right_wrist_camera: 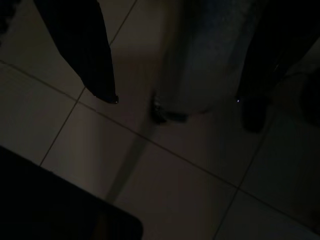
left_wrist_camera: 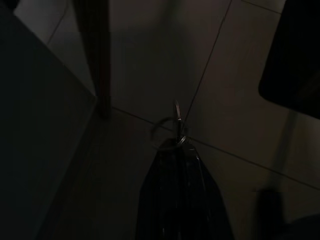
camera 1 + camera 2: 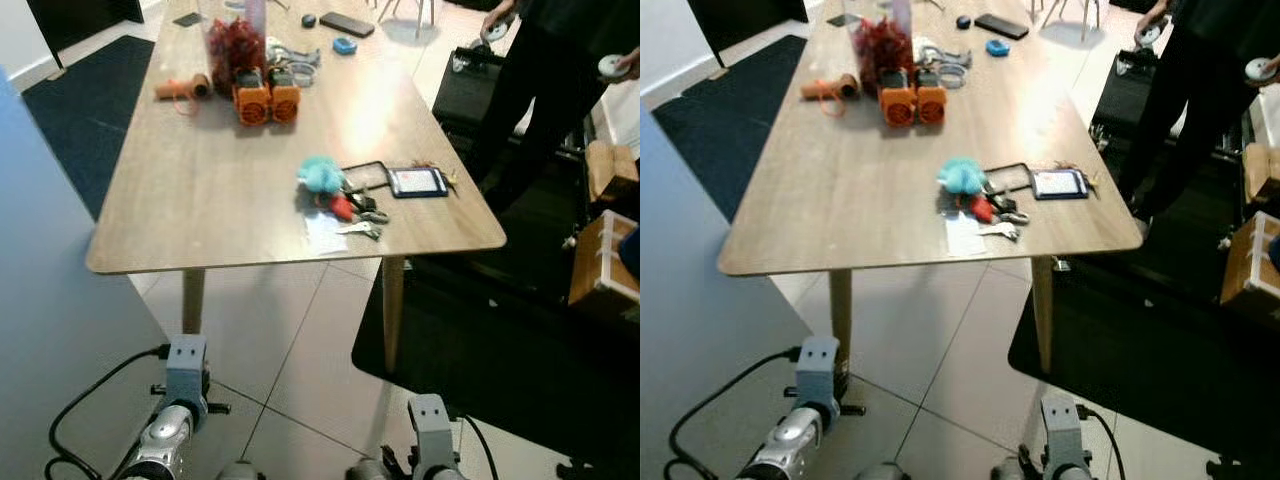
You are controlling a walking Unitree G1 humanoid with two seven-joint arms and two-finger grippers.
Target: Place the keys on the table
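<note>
One key bunch [image 3: 352, 203] on table [image 3: 200, 190]: teal pompom, red fob, no legible writing.
Left gripper [image 2: 176, 150] pinches a key ring [image 2: 170, 131]; right gripper [image 1: 172, 100] fingers spread.

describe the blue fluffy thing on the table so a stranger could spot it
On the long wooden table, look near the middle of its close edge. A teal pom-pom sits at the left of a bunch of keys, the only fuzzy, round item among flat metal and a dark card holder.

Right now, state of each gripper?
Left gripper: closed on a key ring, hanging low over the floor.
Right gripper: open, holding nothing, also low over the floor.
</note>
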